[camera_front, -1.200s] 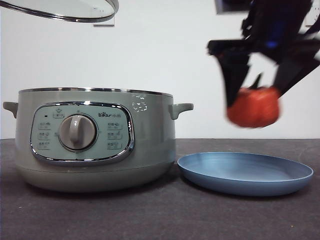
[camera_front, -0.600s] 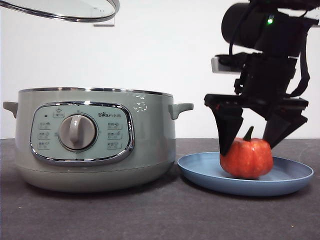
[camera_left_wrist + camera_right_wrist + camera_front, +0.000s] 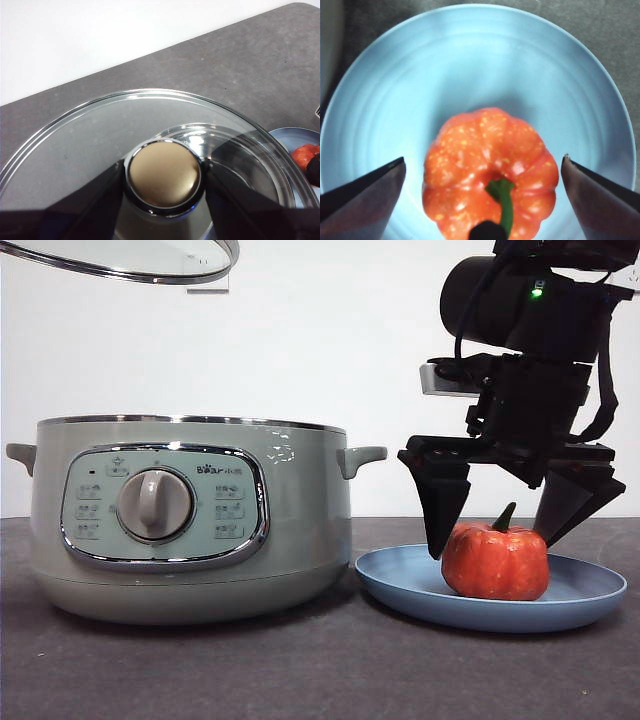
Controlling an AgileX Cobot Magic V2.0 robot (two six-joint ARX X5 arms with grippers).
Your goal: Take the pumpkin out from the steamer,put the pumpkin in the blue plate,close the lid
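Pumpkin [image 3: 496, 561] first, in the front view: it now sits on the blue plate [image 3: 400, 585], where a second ago it was swinging in the air above. Half a second back my right pincer [image 3: 505, 530] had its jaws pressed against the fruit's flanks; now they stand spread, one tip just beside each flank, with daylight showing on both sides. I read that as the release made, so the second step looks done. Off to the side of that pincer, beyond the plate's near rim, the steamer [image 3: 190, 515] stands uncovered on the grey surface [image 3: 300, 670], and the lid [image 3: 130, 260] hangs high above it, unmoved across the three frames.

Left wrist view: my left pincer [image 3: 162, 175] is clamped on the lid's knob [image 3: 163, 173], a jaw hard against each side, the glass dome spread out beneath. Through the glass I catch a chrome rim lower down, and out past the lid's edge a sliver of plate and pumpkin.

Right wrist view: the jaws are wide, only just clear of the pumpkin [image 3: 492, 192], which rests stem up directly between them, inside the plate [image 3: 385, 90] and set toward the pincer's side of it.

What remains, I judge, is lifting the right arm away and lowering the lid onto the pot.
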